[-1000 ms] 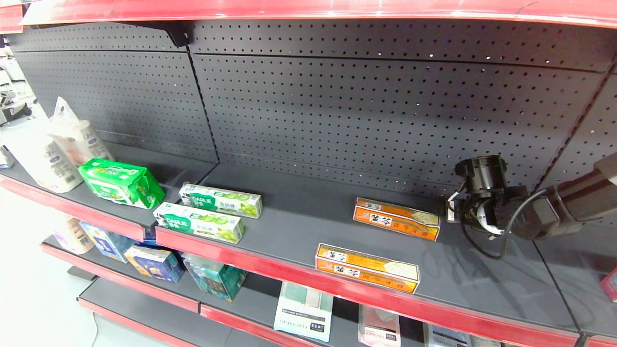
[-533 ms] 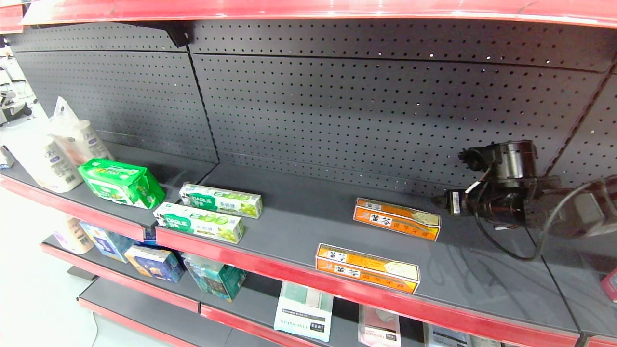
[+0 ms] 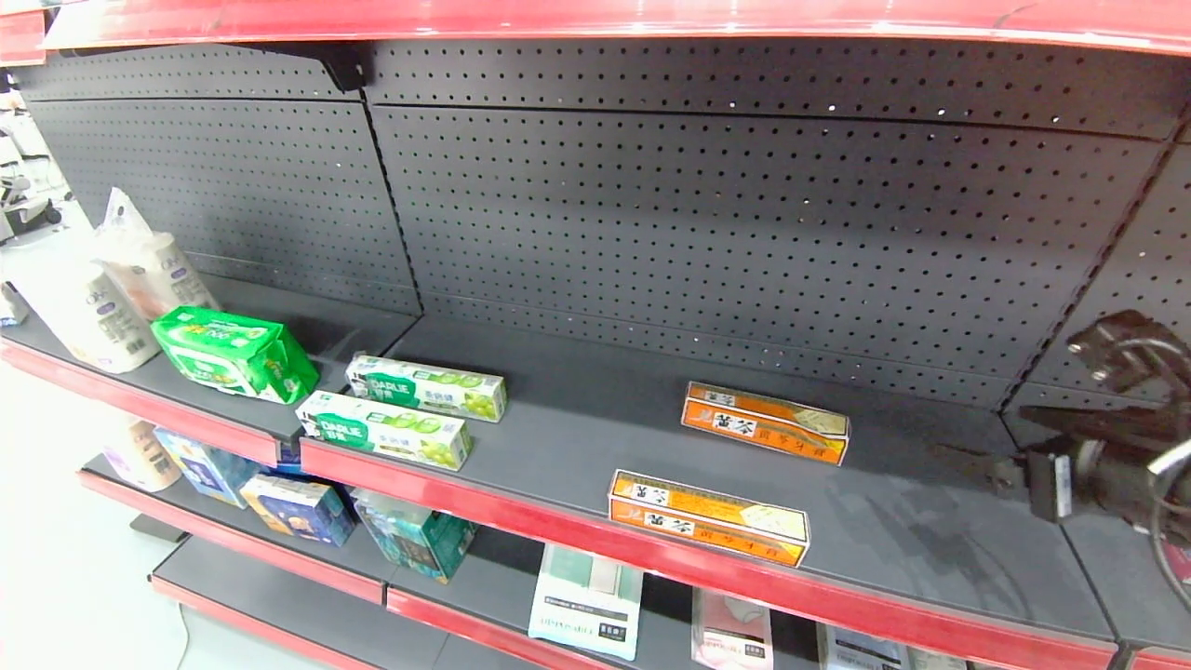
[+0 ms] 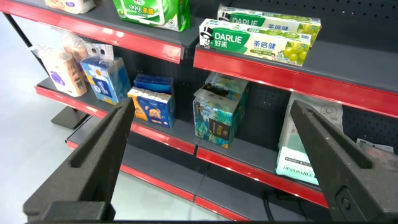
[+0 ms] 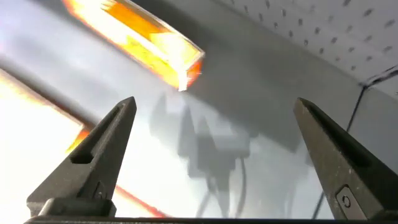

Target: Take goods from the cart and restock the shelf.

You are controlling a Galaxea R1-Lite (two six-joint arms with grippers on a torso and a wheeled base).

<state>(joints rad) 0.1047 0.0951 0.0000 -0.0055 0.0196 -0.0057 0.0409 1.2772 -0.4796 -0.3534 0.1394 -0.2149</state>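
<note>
Two already shelved, far orange box (image 3: 766, 435) and near orange box (image 3: 709, 516); right gripper (image 5: 214, 106) and left gripper (image 4: 211, 106) spread empty, so next likely means fetching from cart.

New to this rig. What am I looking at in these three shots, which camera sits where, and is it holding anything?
This is a two-armed robot on wheels, restocking a store shelf. The wide picture comes from a camera on its head, looking down at the grey shelf. On it lie the rear orange toothpaste box, the front orange toothpaste box, the rear green toothpaste box, the front green toothpaste box and a green wipes pack. The other two pictures come from cameras on the wrists; the dark prongs are its fingers. The left end effector is open, facing the lower shelves, and holds nothing. The right end effector is open above the shelf, also empty.
</note>
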